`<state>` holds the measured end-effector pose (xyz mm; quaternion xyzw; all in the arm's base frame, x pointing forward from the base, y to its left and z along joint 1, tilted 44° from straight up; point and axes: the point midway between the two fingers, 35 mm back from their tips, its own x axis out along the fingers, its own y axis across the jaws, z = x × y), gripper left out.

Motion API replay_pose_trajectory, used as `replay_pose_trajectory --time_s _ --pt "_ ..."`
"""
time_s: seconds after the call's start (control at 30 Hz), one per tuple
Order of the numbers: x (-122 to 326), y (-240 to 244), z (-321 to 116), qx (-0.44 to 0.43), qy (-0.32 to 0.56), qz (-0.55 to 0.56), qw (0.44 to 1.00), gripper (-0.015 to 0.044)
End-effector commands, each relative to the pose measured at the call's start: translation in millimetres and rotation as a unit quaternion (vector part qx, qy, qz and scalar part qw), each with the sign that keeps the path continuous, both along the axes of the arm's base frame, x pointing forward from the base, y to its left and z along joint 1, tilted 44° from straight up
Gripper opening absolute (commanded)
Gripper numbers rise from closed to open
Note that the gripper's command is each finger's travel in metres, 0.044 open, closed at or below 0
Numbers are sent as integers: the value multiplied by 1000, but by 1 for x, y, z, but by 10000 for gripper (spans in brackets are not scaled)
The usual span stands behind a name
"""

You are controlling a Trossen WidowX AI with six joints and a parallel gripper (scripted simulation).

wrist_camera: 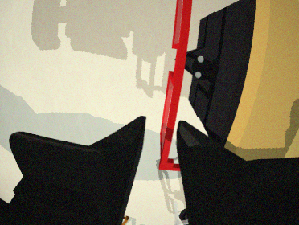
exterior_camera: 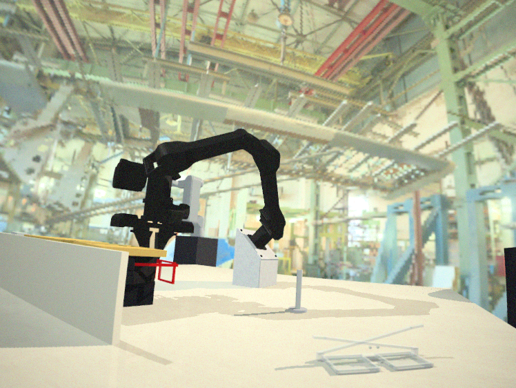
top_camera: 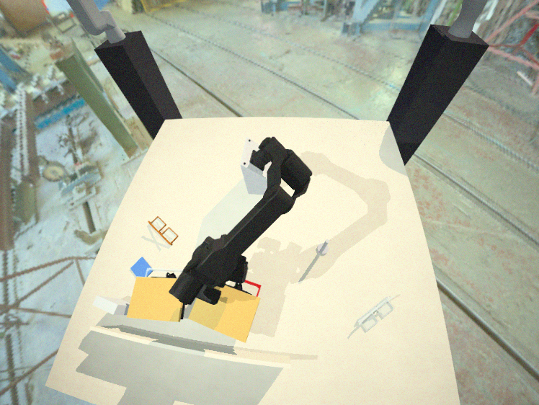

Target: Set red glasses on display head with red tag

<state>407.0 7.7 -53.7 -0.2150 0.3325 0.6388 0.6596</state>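
The red glasses (top_camera: 253, 284) (exterior_camera: 145, 264) (wrist_camera: 177, 92) are at the front of the right-hand display head (top_camera: 228, 313) (exterior_camera: 139, 287) (wrist_camera: 225, 60), which is black with a yellow top. In the wrist view their bridge is beside the pointed nose; whether it touches cannot be told. The temples are mostly hidden, so their place at the ears cannot be told. My gripper (exterior_camera: 154, 241) (wrist_camera: 161, 124) is partly open, one finger on each side of the near end of the frame, with gaps visible. The red tag is not visible. The other head (top_camera: 152, 300) stands to the left.
A blue piece (top_camera: 141, 266) and a pale block (top_camera: 109, 303) are by the other head. Orange glasses (top_camera: 159, 233) lie behind it. A thin post (top_camera: 322, 248) (exterior_camera: 298, 292) stands to the right. Clear glasses (exterior_camera: 363, 342) lie at front right. A pale panel (exterior_camera: 62, 287) stands near the heads.
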Motion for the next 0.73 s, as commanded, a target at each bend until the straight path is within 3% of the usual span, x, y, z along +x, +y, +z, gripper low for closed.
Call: replay_pose_trajectory --time_s 0.0,0.7 --pt "4 -11 14 -5 -9 -1 1000 107" --pt "-51 -18 32 -5 -7 -1 1000 107"
